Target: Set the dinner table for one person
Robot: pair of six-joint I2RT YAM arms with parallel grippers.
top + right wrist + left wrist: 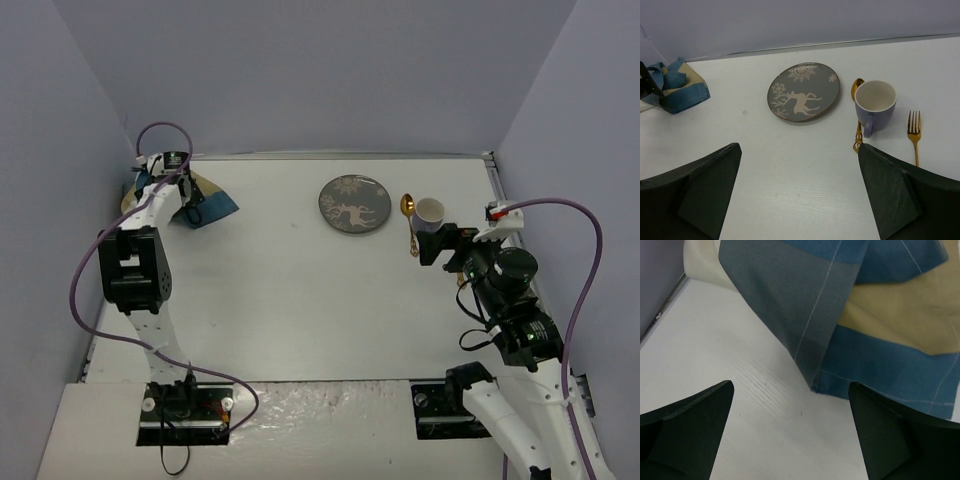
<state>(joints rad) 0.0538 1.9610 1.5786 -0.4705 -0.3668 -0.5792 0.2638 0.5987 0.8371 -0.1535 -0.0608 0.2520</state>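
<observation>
Left fingers (685, 430) spread, empty, over the white worktop (715, 350); bunched placemat (880, 315) corner just ahead, between them. I reckon we're on the placemat step: advance, pinch that corner, drag it out flat. Right fingers (695, 195) spread, empty, plate (803, 91) and mug (875, 102) ahead

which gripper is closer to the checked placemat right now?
Left. The left gripper is open right at the crumpled placemat edge, far-left corner; the right gripper is open across the dinner table, near the mug.

Dark deer-patterned plate (804, 91), purple mug (875, 104) between gold spoon (857, 88) and gold fork (913, 133), crumpled checked placemat (678, 86) far left
</observation>
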